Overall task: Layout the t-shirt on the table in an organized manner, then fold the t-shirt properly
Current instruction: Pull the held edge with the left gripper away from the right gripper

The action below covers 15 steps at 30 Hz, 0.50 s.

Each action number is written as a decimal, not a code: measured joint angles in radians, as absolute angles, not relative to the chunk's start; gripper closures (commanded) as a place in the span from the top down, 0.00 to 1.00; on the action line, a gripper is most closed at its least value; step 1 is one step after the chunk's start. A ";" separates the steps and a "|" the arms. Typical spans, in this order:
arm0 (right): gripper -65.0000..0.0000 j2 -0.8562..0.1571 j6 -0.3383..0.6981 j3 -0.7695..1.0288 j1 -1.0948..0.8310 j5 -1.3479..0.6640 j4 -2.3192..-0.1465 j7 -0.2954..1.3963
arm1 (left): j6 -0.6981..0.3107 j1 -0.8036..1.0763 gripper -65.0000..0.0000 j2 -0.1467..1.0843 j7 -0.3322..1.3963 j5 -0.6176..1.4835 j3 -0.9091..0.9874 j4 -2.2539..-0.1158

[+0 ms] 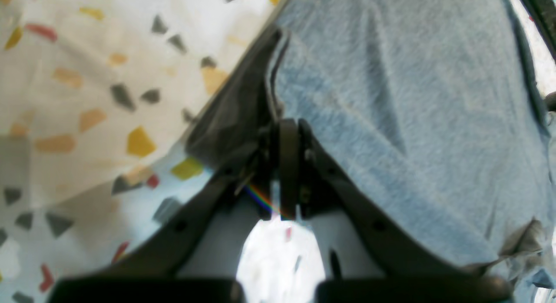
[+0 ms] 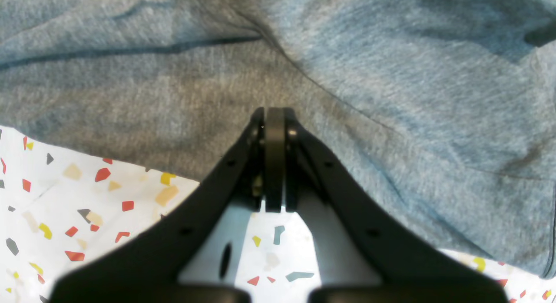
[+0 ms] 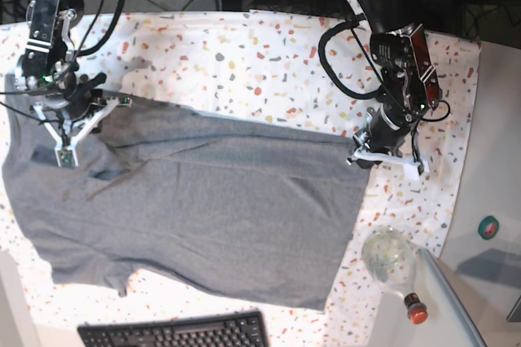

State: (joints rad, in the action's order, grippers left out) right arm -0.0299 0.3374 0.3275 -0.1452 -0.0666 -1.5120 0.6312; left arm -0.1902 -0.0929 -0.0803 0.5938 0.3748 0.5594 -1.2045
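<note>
- The table (image 3: 269,54) wears a white speckled cloth; the shirt (image 3: 203,200) lies spread across most of it, a keyboard (image 3: 175,332) just past its near edge.
- My left gripper (image 1: 286,133) is pinched shut on the shirt's hem corner.
- My right gripper (image 2: 274,120) is shut and empty just over the cloth near the shoulder.
- I judge the cotton light, limp, quick to wrinkle: best taken at corners and seams.
</note>
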 measured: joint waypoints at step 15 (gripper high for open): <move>0.00 -0.030 0.337 0.327 -0.144 -0.067 -1.512 0.630 | -0.126 -0.186 0.00 -0.105 0.601 0.373 0.502 -1.126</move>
State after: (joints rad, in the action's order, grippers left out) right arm -0.0299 0.3374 0.3275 -0.1444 -0.0666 -1.5116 0.6304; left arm -0.1265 -0.1856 -0.1051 0.6014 0.3733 0.5018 -1.1255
